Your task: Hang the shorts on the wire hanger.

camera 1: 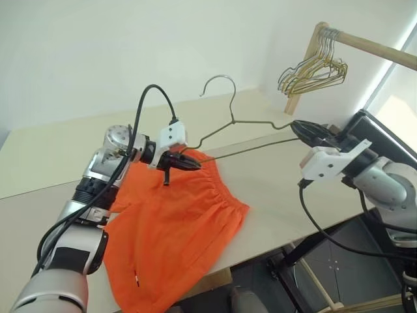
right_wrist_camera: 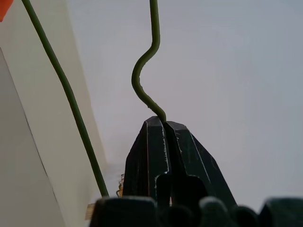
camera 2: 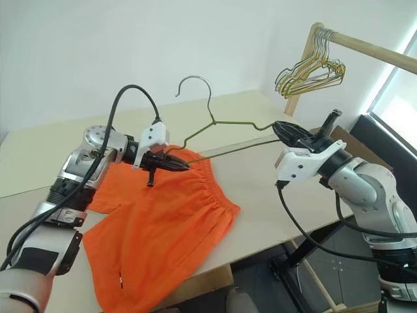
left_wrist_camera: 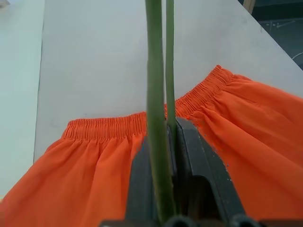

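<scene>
Spanning both arms, the wire hanger [camera 1: 251, 134] runs 9-to-3 above the table, left gripper [camera 1: 194, 162] and right gripper [camera 1: 301, 128] each clamped on an end, the shorts [camera 1: 179, 228] lying at 6 o'clock under the left gripper.

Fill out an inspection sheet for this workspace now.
Surface: pale table, shorts lying on it.
Job's things: orange shorts flat, waistband toward the hanger; wire hanger held in the air above them.
Clutter: nothing seen.
Grippers: left gripper shut on the hanger's one end, right gripper shut on the other.
Cables: black cable looping over the left wrist.
Surroundings: bunch of gold hangers on a wooden rail.
</scene>
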Controlling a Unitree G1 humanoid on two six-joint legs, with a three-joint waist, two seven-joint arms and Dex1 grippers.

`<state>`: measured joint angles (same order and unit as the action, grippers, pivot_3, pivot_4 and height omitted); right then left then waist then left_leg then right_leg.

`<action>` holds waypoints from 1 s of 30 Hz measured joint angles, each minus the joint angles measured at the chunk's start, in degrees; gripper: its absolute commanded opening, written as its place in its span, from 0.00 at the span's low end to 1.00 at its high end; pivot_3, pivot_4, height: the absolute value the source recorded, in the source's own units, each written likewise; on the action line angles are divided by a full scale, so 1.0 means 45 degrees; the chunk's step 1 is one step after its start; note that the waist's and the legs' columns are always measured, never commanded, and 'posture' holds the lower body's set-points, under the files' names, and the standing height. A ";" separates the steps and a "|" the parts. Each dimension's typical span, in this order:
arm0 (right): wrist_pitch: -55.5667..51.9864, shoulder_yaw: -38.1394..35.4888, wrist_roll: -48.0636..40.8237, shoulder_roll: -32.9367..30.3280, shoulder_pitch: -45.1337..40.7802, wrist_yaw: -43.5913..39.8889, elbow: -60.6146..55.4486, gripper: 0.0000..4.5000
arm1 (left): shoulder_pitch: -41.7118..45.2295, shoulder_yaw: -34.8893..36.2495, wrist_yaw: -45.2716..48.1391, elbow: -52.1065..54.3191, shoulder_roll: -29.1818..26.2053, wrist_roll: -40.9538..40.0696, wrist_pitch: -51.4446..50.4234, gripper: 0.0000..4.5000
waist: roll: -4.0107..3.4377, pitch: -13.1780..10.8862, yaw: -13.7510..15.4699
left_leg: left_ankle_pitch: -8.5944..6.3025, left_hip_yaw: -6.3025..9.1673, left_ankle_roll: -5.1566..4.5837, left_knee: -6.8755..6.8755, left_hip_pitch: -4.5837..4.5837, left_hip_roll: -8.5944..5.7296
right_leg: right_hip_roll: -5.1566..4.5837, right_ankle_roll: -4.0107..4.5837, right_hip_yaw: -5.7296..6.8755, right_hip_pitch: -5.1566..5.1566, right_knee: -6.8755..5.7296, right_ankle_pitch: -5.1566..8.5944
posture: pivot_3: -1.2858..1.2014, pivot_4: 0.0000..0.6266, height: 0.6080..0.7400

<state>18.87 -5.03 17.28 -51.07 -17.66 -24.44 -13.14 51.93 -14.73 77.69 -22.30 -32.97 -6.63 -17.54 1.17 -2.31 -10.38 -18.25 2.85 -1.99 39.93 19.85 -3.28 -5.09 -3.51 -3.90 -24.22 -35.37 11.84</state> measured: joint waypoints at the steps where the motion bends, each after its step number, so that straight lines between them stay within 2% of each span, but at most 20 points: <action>1: 0.0000 -0.0018 -0.0031 -0.0002 0.0130 -0.0119 -0.0102 0.24 | 0.0000 -0.0002 -0.0027 -0.0028 0.0005 0.0009 0.0000 0.00 | 0.0000 0.0000 -0.0005 | 0.0000 0.0000 0.0000 0.0000 0.0000 0.0001 | 0.0002 0.0000 0.0000 0.0001 0.0001 0.0000 | 0.43 0.00 1.00; 4: -0.0003 -0.0048 -0.0193 -0.0064 0.0656 -0.0649 -0.0458 0.47 | 0.0006 -0.0010 -0.0210 -0.0043 0.0057 0.0116 0.0003 0.00 | 0.0000 0.0000 -0.0010 | -0.0002 -0.0002 -0.0002 0.0006 0.0000 0.0000 | 0.0000 -0.0001 -0.0001 0.0003 0.0000 0.0000 | 0.43 0.00 1.00; 5: -0.0012 -0.0047 -0.0338 -0.0104 0.0796 -0.0883 -0.0540 0.58 | 0.0007 -0.0011 -0.0287 -0.0065 0.0056 0.0177 0.0003 0.00 | 0.0000 0.0000 -0.0008 | -0.0001 -0.0003 -0.0003 0.0009 -0.0001 -0.0002 | -0.0002 -0.0001 -0.0002 0.0003 -0.0007 0.0000 | 0.43 0.00 1.00; 7: -0.0115 -0.0143 -0.0722 -0.0457 0.1216 -0.1447 -0.0807 0.71 | 0.0038 -0.0049 -0.0560 -0.0079 0.0081 0.0384 -0.0052 0.00 | -0.0003 0.0001 0.0006 | -0.0002 -0.0001 -0.0004 0.0012 -0.0001 -0.0002 | -0.0002 -0.0002 -0.0001 0.0004 -0.0012 0.0000 | 0.44 0.00 1.00; 11: -0.1212 -0.0918 -0.2592 -0.1349 0.2311 -0.3344 -0.1501 0.99 | 0.0034 -0.0096 -0.0830 0.0085 -0.0515 0.0983 -0.0006 0.00 | -0.0003 0.0002 -0.0003 | -0.0006 -0.0003 -0.0010 0.0012 -0.0001 0.0000 | 0.0000 -0.0003 -0.0003 0.0006 -0.0006 0.0001 | 0.45 0.00 1.00; 16: -0.6388 -0.1629 -0.7237 -0.2301 0.1969 -0.5447 -0.3312 0.99 | -0.0459 -0.0088 -0.0800 0.1149 -0.0988 0.1043 -0.0097 0.00 | -0.0018 0.0011 0.0086 | -0.0011 0.0004 -0.0019 0.0013 -0.0016 0.0019 | 0.0002 -0.0003 -0.0006 0.0015 -0.0022 0.0001 | 0.46 0.00 1.00; 18: -0.8290 -0.1623 -0.8683 -0.2836 0.1194 -0.5866 -0.3667 0.99 | -0.0922 -0.0103 -0.0641 0.1674 -0.1236 0.1018 -0.0107 0.00 | -0.0027 0.0017 0.0138 | -0.0012 0.0007 -0.0019 0.0013 -0.0020 0.0024 | 0.0000 -0.0002 -0.0008 0.0011 -0.0031 0.0001 | 0.47 0.00 1.00; 20: -1.0530 -0.1109 -0.9847 -0.3327 -0.0673 -0.6303 -0.3555 0.99 | -0.1596 -0.0089 -0.0449 0.2489 -0.1581 0.0941 -0.0332 0.00 | -0.0045 0.0027 0.0222 | -0.0012 0.0007 -0.0020 0.0008 -0.0022 0.0022 | -0.0013 -0.0002 -0.0008 0.0005 -0.0037 0.0001 | 0.48 0.00 1.00; 22: -1.2038 -0.0393 -1.0411 -0.3370 -0.2277 -0.6509 -0.3201 0.99 | -0.1992 -0.0035 -0.0437 0.3069 -0.1738 0.0877 -0.0582 0.00 | -0.0044 0.0029 0.0373 | -0.0012 0.0008 -0.0019 0.0008 -0.0023 0.0021 | -0.0013 -0.0002 -0.0004 0.0004 -0.0032 0.0001 | 0.48 0.00 1.00; 24: -1.3945 0.1107 -1.0738 -0.3126 -0.4264 -0.6869 -0.2441 0.99 | -0.2355 0.0093 -0.0566 0.3677 -0.1920 0.0765 -0.0896 0.00 | -0.0049 0.0032 0.0617 | -0.0012 0.0009 -0.0019 0.0013 -0.0012 0.0019 | -0.0016 -0.0001 0.0005 -0.0007 -0.0026 0.0001 | 0.49 0.00 1.00; 27: -1.4954 0.3167 -1.0277 -0.2897 -0.5761 -0.7712 -0.1619 0.99 | -0.2567 0.0189 -0.0687 0.4328 -0.2039 0.0533 -0.1300 0.00 | -0.0052 0.0034 0.0953 | -0.0013 0.0008 -0.0021 0.0020 0.0038 0.0013 | -0.0017 -0.0002 0.0020 -0.0052 -0.0024 0.0002 | 0.49 0.00 1.00; 30: -1.5831 0.4553 -1.0064 -0.2579 -0.6722 -0.8562 -0.1038 0.99 | -0.2605 0.0238 -0.0769 0.4593 -0.2174 0.0450 -0.1538 0.00 | -0.0053 0.0036 0.1272 | 0.0024 -0.0002 0.0044 0.0096 0.0168 -0.0009 | -0.0028 -0.0001 0.0025 -0.0193 -0.0123 0.0001 | 0.50 0.00 1.00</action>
<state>-52.37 15.46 -28.01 -62.67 -47.91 -62.97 -17.82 40.21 -13.66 74.23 -1.64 -42.75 -4.61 -24.46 0.93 -2.15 -4.65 -18.14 2.84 -1.79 40.37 20.61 -3.32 -5.22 -3.51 -3.79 -25.09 -35.92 11.84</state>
